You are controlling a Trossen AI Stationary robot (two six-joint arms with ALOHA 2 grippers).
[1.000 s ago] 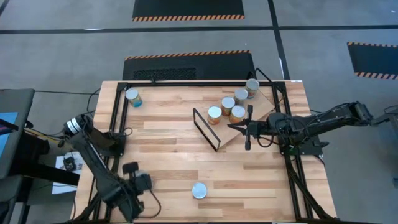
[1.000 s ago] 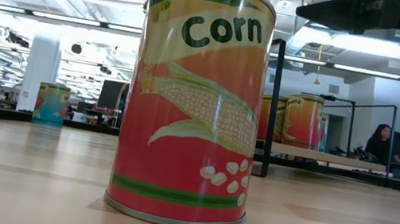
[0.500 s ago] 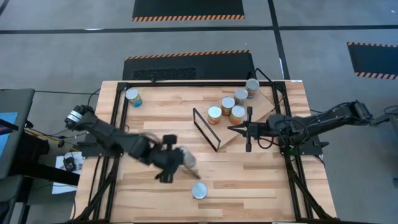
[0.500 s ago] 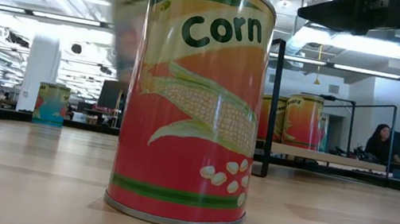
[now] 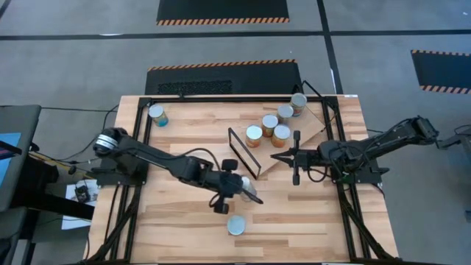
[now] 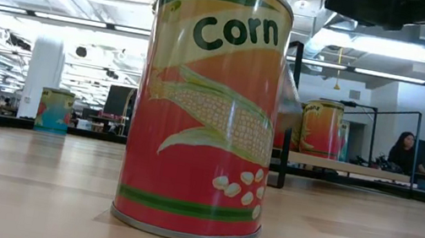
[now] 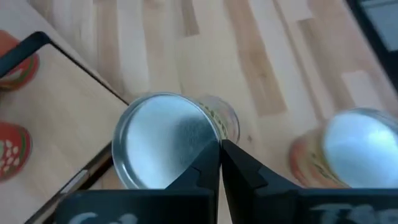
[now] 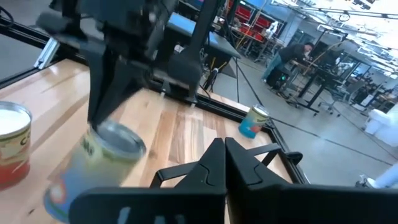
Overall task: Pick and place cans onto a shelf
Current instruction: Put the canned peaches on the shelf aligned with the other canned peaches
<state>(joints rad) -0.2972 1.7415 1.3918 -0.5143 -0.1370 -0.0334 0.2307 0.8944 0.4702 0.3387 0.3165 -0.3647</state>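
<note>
Left gripper [image 5: 234, 185] clamped on rim of silver-topped, yellow-and-blue-labelled can [image 5: 248, 193], tilted beside shelf [image 5: 294, 140].

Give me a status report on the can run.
Left hand shut on a can, just short of the shelf. Right hand shut, over the shelf's edge. Wire frame stands between can and board.

Carried can [image 8: 93, 163] motion-blurred
</note>
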